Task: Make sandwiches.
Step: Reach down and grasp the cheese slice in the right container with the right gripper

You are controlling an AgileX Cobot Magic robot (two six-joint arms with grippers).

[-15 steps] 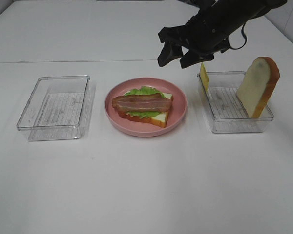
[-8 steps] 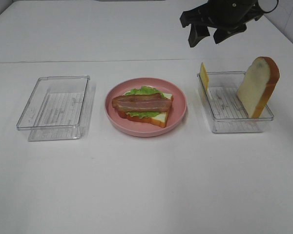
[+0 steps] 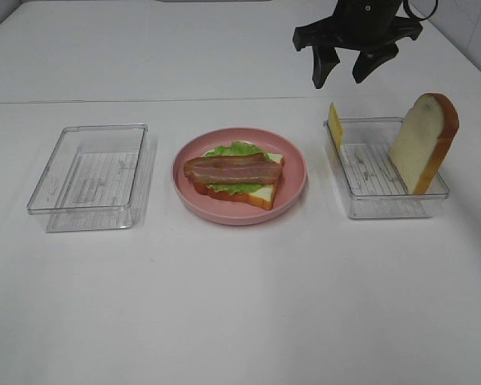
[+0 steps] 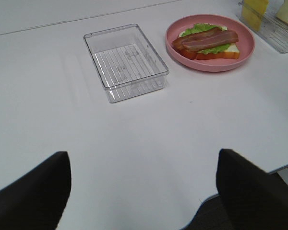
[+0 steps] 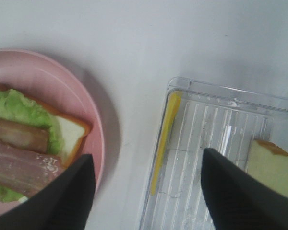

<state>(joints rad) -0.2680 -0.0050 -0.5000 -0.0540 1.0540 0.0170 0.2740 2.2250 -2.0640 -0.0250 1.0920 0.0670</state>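
A pink plate (image 3: pixel 293 188) at the table's middle holds an open sandwich (image 3: pixel 239 178): one bread slice, green lettuce and a brown bacon strip on top. It also shows in the left wrist view (image 4: pixel 206 42) and the right wrist view (image 5: pixel 24 148). A clear tray (image 3: pixel 385 196) on the right holds an upright bread slice (image 3: pixel 423 143) and a yellow cheese square (image 3: pixel 335 126) leaning on its left wall. My right gripper (image 3: pixel 341 70) is open and empty, high above that tray's left end. My left gripper (image 4: pixel 143 184) is open and empty, out of the high view.
An empty clear tray (image 3: pixel 90 176) sits to the left of the plate; the left wrist view shows it too (image 4: pixel 127 62). The table's front edge shows in the left wrist view.
My right gripper has moved right, from over the plate's right edge to above the right tray's left end. Nothing else has moved.
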